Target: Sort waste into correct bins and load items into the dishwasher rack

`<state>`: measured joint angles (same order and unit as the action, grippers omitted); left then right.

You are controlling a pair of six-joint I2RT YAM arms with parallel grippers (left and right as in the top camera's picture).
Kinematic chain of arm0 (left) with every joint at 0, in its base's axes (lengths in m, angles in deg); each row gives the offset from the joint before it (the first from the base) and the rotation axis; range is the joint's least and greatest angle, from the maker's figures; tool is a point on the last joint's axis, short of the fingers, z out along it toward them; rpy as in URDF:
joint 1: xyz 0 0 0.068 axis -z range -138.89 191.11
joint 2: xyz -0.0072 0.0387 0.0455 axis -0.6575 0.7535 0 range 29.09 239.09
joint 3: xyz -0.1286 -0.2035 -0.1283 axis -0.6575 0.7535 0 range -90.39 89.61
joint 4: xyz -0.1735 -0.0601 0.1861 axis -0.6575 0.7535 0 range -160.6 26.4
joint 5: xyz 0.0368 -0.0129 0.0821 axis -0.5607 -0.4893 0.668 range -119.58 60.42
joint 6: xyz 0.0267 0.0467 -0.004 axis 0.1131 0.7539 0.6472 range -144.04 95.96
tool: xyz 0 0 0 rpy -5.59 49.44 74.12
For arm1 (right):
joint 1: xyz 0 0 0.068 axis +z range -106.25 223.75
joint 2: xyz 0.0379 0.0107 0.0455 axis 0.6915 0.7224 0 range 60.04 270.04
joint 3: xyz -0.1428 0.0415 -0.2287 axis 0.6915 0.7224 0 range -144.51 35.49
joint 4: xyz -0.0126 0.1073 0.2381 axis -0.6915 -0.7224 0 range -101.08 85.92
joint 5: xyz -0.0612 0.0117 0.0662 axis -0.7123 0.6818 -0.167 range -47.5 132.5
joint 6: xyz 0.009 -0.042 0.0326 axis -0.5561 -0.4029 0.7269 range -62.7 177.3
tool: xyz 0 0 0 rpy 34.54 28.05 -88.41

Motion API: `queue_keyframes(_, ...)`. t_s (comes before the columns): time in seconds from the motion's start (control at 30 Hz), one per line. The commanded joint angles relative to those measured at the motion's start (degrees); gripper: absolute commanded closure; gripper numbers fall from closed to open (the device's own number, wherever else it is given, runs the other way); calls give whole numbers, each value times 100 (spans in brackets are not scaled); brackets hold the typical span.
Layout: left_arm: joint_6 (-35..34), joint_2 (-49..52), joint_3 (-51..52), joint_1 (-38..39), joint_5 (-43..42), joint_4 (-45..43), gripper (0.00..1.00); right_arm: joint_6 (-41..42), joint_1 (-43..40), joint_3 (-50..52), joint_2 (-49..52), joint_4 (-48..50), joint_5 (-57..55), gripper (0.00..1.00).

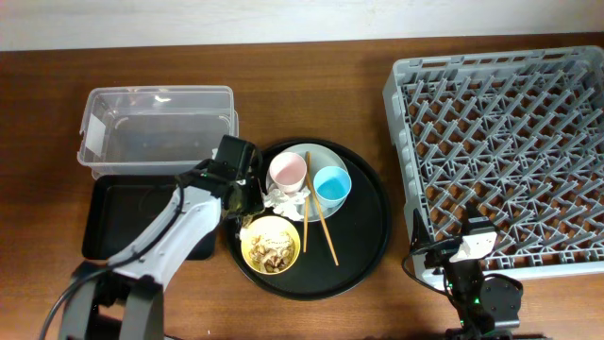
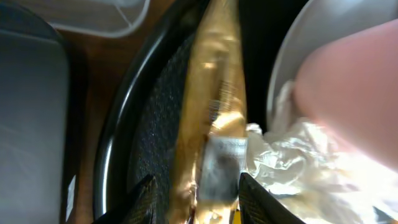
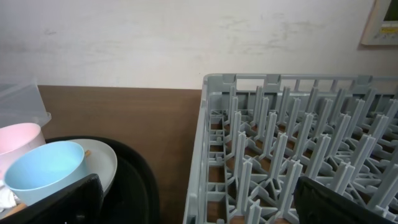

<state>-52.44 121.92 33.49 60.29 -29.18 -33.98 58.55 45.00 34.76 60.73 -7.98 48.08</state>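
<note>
My left fingers are parted, one either side of the long crinkled brown-gold wrapper, not pinched on it yet; the wrapper lies at the left edge of the large round black tray, just beside the crumpled white paper napkin and the small pink cup; two thin wooden chopsticks lie near the small light blue cup; my right fingers gape wide, holding nothing, near the big grey plastic lattice rack on the wooden worktop.
</note>
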Motion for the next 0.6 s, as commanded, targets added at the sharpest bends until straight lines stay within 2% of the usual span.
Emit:
queue_keyframes(0.0, 136, 339, -9, 33, 39, -11, 58, 13, 17, 42, -37, -7, -9, 1)
queue_keyframes(0.1, 136, 396, -9, 33, 46, -11, 59, 13, 17, 42, -37, -7, -9, 1)
queue_keyframes(0.17, 136, 378, -17, 31, 109, -13, 78, 13, 17, 42, -37, -7, -9, 1)
queue_keyframes(0.23, 136, 367, -31, 26, 157, -13, 86, 13, 17, 42, -37, -7, -9, 1)
queue_keyframes(0.3, 133, 356, -33, 26, 240, -13, 85, 13, 17, 42, -37, -7, -9, 2)
queue_keyframes(0.33, 133, 356, -31, 24, 240, -13, 75, 13, 17, 42, -37, -7, -9, 1)
queue_keyframes(0.47, 170, 358, -31, 31, 238, -13, 64, 13, 17, 42, -37, -7, -9, 1)
queue_keyframes(0.57, 240, 358, -17, 48, 240, -26, 64, 13, 17, 42, -37, -7, -9, 1)
